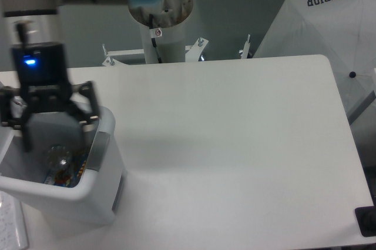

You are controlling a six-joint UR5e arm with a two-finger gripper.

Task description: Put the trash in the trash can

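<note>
The white trash can (88, 200) with a grey side panel (99, 150) stands at the table's front left. Inside it lies a clear bottle (59, 156) of the trash, with bits of coloured label (66, 173) showing beneath it. My gripper (57, 134) hangs just above the can's opening, slightly blurred, its fingers (91, 109) spread open with nothing between them. The bottle lies apart from the fingers, lower in the can. I cannot tell how many bottles are in there.
The robot's base column (164, 26) rises behind the table's back edge. A white fabric umbrella (329, 20) marked SUPERIOR stands off the right side. A black object (367, 220) sits at the front right corner, and a white ribbed item (12, 226) at the front left.
</note>
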